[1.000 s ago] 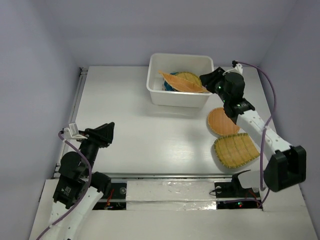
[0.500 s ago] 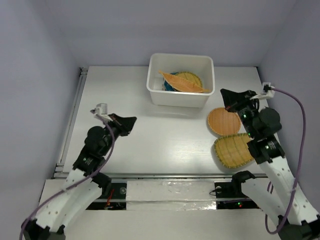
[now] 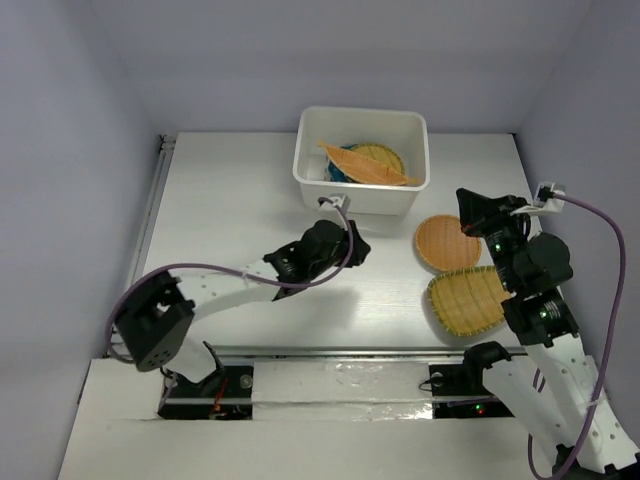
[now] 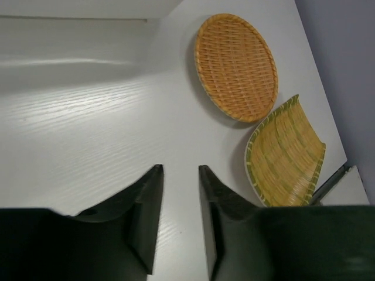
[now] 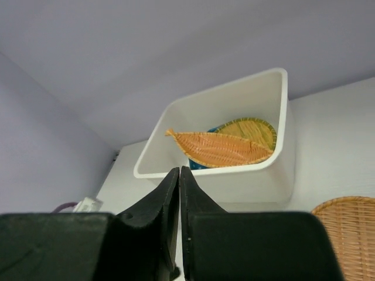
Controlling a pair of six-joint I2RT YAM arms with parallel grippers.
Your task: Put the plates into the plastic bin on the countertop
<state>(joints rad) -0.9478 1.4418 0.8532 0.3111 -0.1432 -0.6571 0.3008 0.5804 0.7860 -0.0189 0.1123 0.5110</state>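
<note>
The white plastic bin [image 3: 355,198] stands at the back of the countertop [image 3: 230,200]. It holds an oblong orange woven plate [image 3: 368,166], a yellow round plate [image 3: 380,154] and a sliver of teal plate [image 3: 338,173]. A round orange plate [image 3: 447,243] and a fan-shaped yellow plate [image 3: 468,300] lie on the table to the right. My left gripper [image 3: 352,248] is open and empty, low over the table left of these two plates, which show in the left wrist view [image 4: 235,66] [image 4: 285,154]. My right gripper [image 3: 465,205] is shut and empty, raised beside the bin's right end.
A metal rail [image 3: 150,220] runs along the table's left edge. Grey walls close in the back and sides. The right arm's cable [image 3: 600,215] loops over the right side. The right wrist view shows the bin [image 5: 252,181] ahead and the round orange plate [image 5: 345,234] at lower right.
My left arm has swung from the left side across the table to the middle, toward the two loose plates. My right arm has drawn back from the bin to the right.
</note>
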